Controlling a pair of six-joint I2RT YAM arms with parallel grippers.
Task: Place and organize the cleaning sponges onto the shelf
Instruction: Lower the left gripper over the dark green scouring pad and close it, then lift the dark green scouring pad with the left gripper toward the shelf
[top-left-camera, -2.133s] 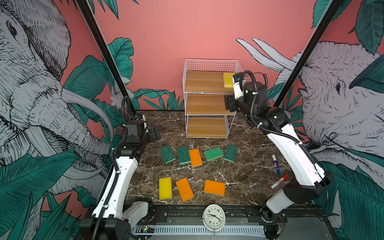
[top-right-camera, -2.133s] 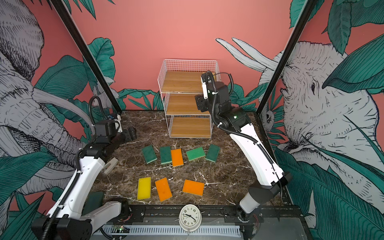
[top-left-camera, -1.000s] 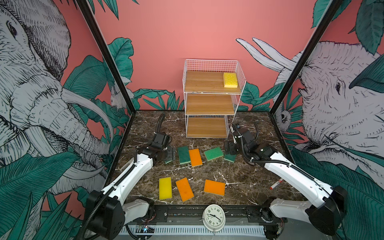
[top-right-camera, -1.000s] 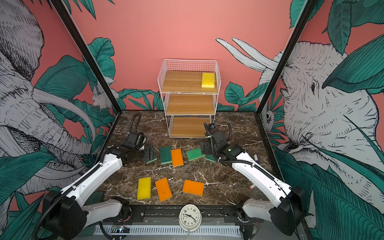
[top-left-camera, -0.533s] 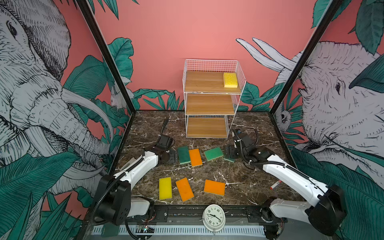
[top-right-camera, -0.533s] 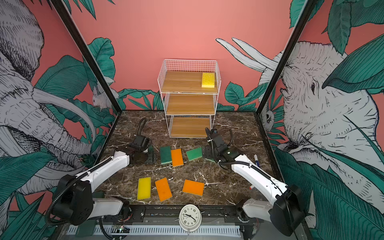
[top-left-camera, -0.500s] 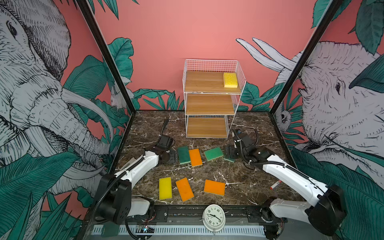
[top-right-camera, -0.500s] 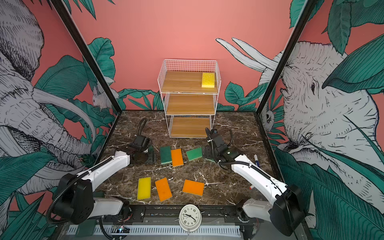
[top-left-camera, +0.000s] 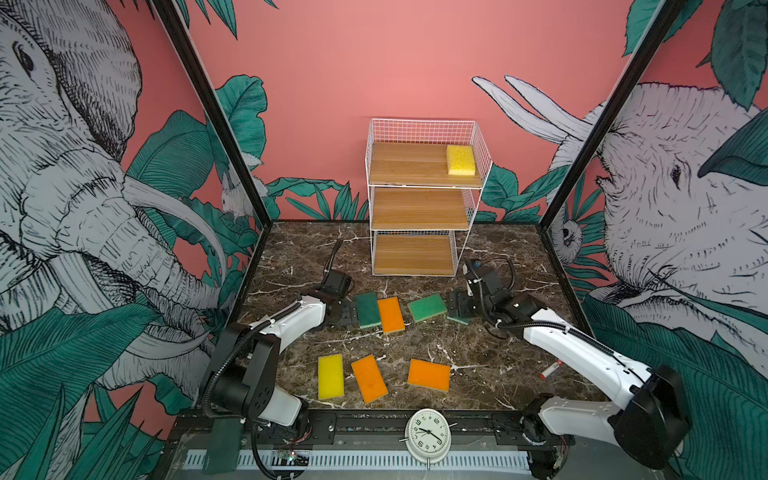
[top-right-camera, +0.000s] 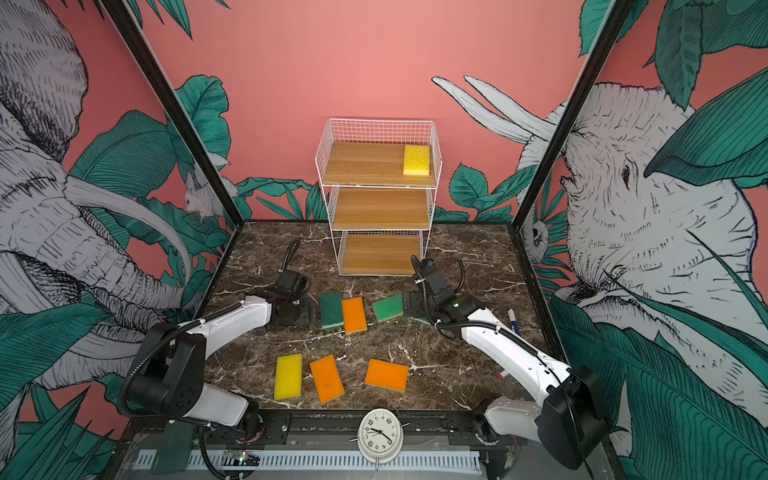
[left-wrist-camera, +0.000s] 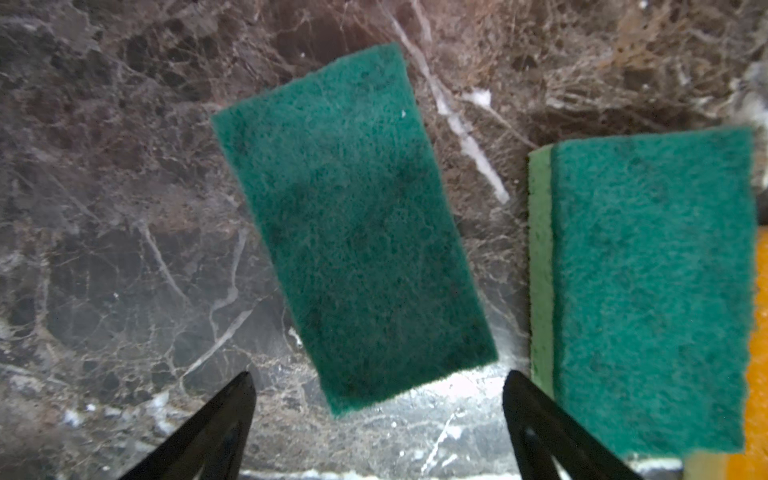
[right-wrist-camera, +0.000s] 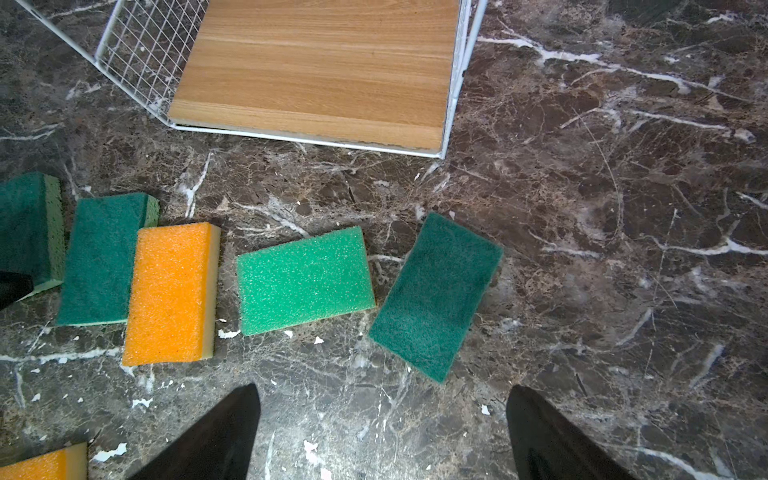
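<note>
Lying flat, green sponge (left-wrist-camera: 353, 224), long axis slanted

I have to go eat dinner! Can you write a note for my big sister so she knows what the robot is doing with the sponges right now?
Left gripper: open, holding nothing, poised over a dark green sponge on the table.
Right gripper: open, holding nothing, poised over the rightmost green sponge.
Done: one yellow sponge lies on the top board of the shelf, at its right end.
To do: eight sponges are on the table (four green, three orange, one yellow). The middle and bottom boards hold nothing yet.
</note>
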